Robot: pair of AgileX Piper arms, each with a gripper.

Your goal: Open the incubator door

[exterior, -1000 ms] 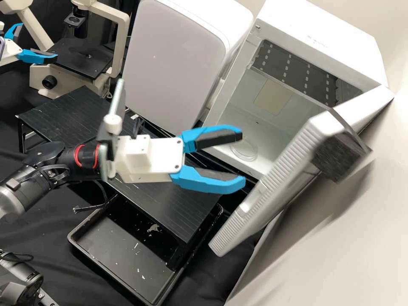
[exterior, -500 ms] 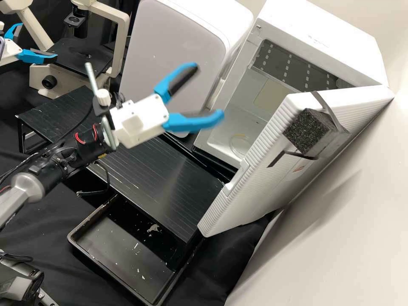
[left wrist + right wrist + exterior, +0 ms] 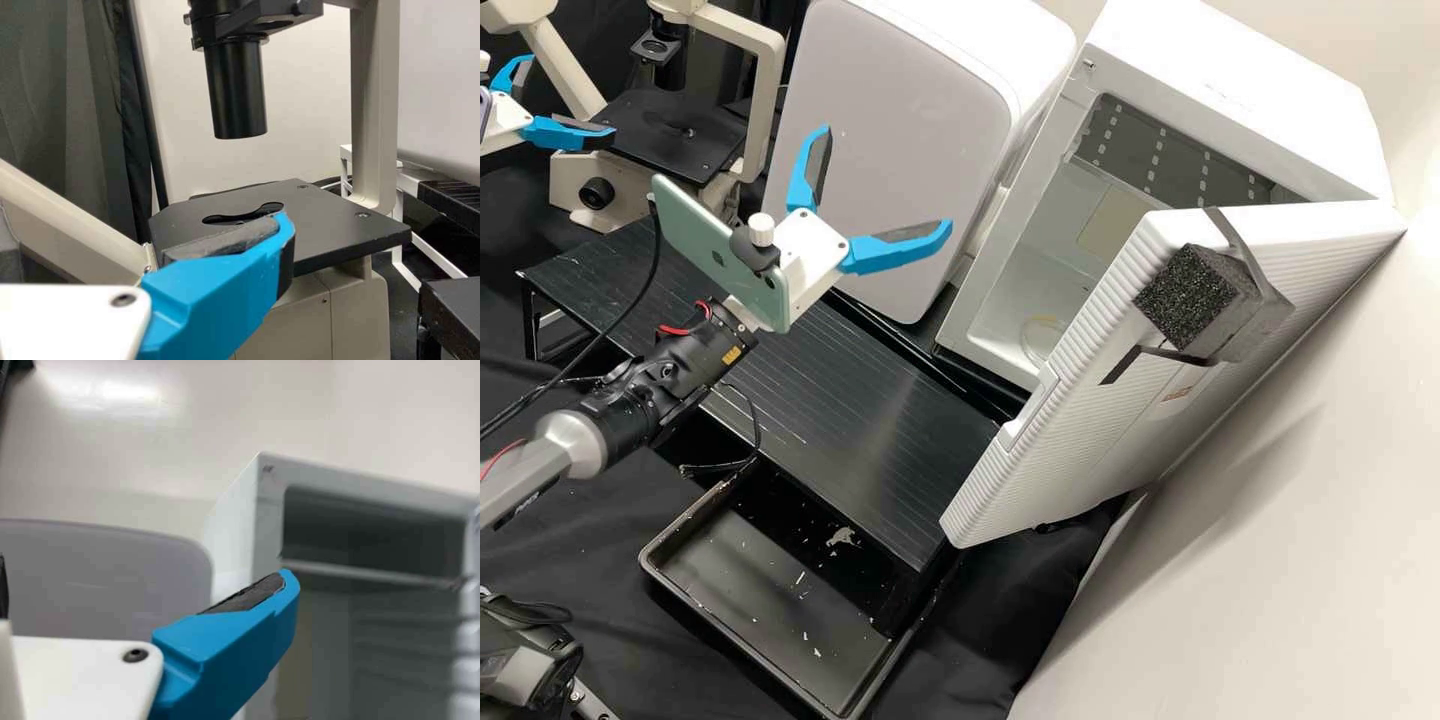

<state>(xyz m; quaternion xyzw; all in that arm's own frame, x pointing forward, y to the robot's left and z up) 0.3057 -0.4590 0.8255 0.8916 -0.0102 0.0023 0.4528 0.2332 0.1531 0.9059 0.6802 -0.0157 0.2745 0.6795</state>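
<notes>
In the high view the incubator door [image 3: 1120, 400] stands swung out at a wide angle from the white incubator [image 3: 1250, 100], a black foam block [image 3: 1185, 295] strapped to its outer face. My right gripper [image 3: 887, 180] is open, well left of the door and touching nothing, before a white rounded appliance. At the upper left, beside the microscope, my left gripper [image 3: 572, 97] is open too, with nothing between its fingers. The right wrist view has one finger of my right gripper [image 3: 232, 641] in front of the incubator's open front [image 3: 268, 529]; my left gripper [image 3: 217, 289] is near the microscope stage.
The rounded appliance [image 3: 890, 130] adjoins the incubator. Below my right gripper lies a black ribbed platform [image 3: 880, 430] with a black tray [image 3: 780, 590] under its front. The microscope [image 3: 665, 140] stands at the upper left. A clear round dish [image 3: 1040, 345] sits inside the incubator.
My right gripper has drawn back to the upper left, away from the door, and turned. The door has swung a little back toward the incubator body. My left gripper has stayed still.
</notes>
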